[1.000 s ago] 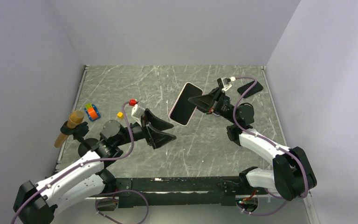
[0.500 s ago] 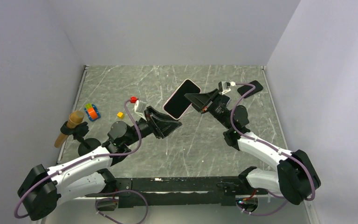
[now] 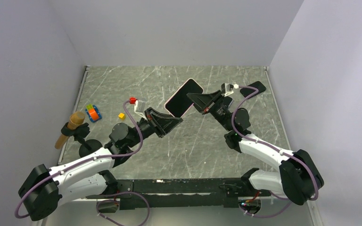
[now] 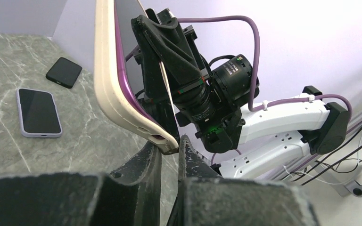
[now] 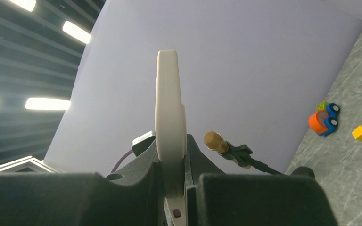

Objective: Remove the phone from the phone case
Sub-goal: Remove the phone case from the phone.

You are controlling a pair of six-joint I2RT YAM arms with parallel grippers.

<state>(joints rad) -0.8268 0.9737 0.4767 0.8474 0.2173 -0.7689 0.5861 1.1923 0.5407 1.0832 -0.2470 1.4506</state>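
Right gripper [image 3: 193,98]: clamped on one side of cream rubber phone case [image 4: 107,89], with black-screened phone [image 3: 181,99] seated inside. Held tilted in air above grey marbled table [image 3: 122,80]. Left gripper [image 4: 169,157]: fingers pinched onto case's lower corner.

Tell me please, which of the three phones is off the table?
The dark-screened phone in the cream case, held aloft; the black phone and grey-rimmed phone lie flat.
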